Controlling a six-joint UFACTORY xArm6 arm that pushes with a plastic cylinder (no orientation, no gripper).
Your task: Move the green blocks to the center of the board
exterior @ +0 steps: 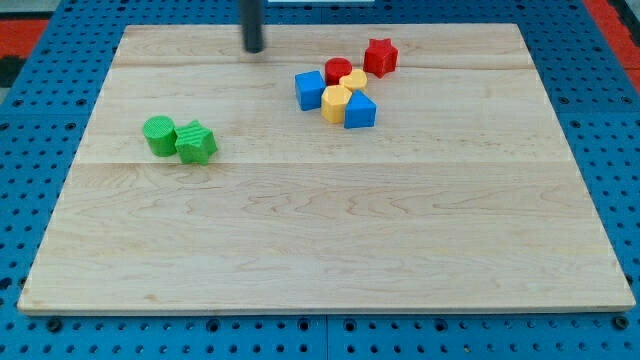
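Two green blocks sit touching at the view's left of the wooden board (320, 230): a green cylinder (158, 135) and a green star-shaped block (196, 143) just to its right. My tip (254, 48) is near the view's top edge of the board, well above and to the right of the green blocks and to the left of the cluster of other blocks. It touches no block.
A cluster sits at the view's upper middle: a blue cube (309, 90), a red cylinder (338, 71), a yellow block (353, 80), a yellow hexagonal block (336, 103), a blue block (360, 111) and a red star (380, 57).
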